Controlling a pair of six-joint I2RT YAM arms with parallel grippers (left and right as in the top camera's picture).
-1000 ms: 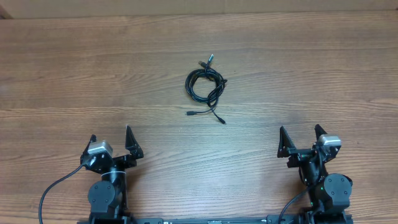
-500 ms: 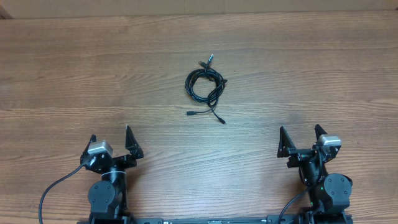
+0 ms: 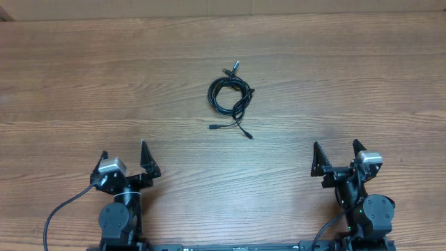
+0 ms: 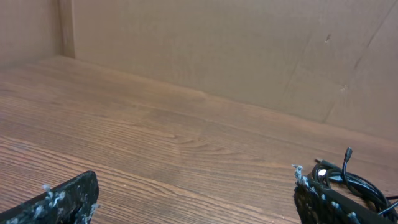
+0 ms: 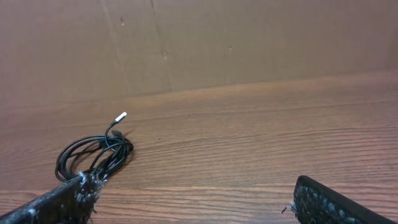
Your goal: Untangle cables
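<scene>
Black cables: thin glossy cords wound into one loose coil, lying flat on the counter. Nothing of yours touches them.
Counter: brown wood grain, matte. A cardboard wall stands beyond the coil.
Coil shape: roundish loop. Two short tails trail from its arm side and a silvery plug pokes out on its wall side. Long axis runs arms to wall.
Left fingers: spread wide, empty. The coil lies ahead and to their right, well apart.
Right fingers: spread wide, empty. The coil lies ahead and to their left, well apart.
Nearer arm: neither, by my judgement; the coil sits about midway between them.
Next move, judged: reach forward and inward. The tails are your easiest first pick.
Handling, judged: limp and light, so the whole coil may drag when you pull one cord.
</scene>
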